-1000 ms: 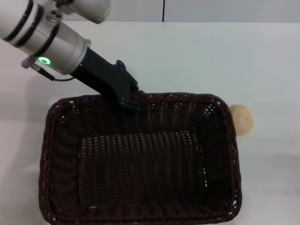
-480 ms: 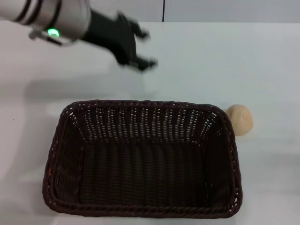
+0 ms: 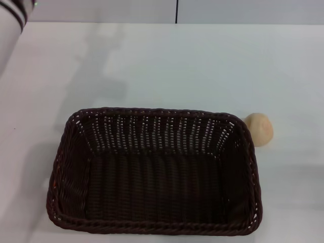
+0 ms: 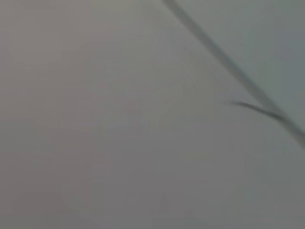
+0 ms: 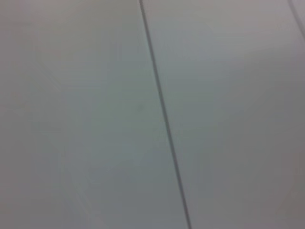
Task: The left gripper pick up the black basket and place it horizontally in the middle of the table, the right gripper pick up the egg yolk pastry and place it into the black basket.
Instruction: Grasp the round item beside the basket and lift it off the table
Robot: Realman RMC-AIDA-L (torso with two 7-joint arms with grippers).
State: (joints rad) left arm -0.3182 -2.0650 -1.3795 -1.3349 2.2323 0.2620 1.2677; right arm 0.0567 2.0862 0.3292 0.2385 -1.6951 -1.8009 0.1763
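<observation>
On table [image 3: 202, 66]: one basket [image 3: 154, 172], one pastry [image 3: 259, 129]

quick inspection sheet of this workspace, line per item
surface: white table, bare apart from the job's things
job's things: black basket upright, long side across the table; egg yolk pastry outside it, by its right far corner
clutter: nothing seen
hands: neither hand in view; a bit of the left arm shows at the far left corner
cables: nothing seen
surroundings: pale wall behind with a dark vertical seam
</observation>
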